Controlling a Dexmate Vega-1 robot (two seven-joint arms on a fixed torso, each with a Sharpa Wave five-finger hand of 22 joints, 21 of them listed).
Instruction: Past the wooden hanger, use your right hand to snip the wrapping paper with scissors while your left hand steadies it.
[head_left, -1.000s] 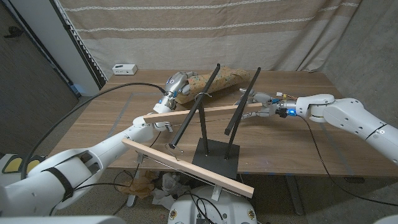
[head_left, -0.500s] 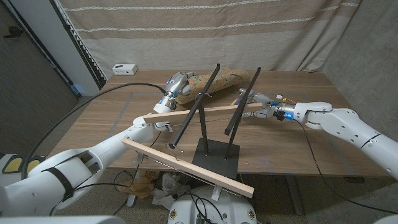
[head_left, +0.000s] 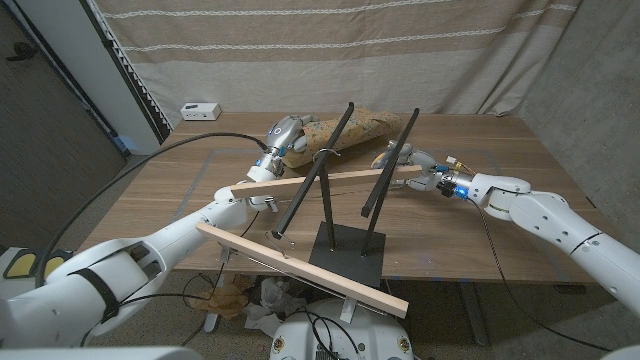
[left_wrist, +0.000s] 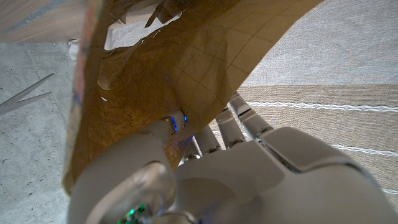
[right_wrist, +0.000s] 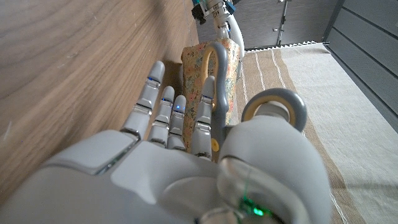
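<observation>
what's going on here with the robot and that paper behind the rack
The robot is setting up to cut wrapping paper that lies at the far side of the wooden table, past a wooden hanger on a black stand. Its left hand holds the paper's left end. Its right hand holds grey-handled scissors near the paper's right end. Whether the blades have reached the paper cannot be told.

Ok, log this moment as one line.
left hand: holds wrapping paper | right hand: holds scissors, near paper | cut: not visible
</observation>
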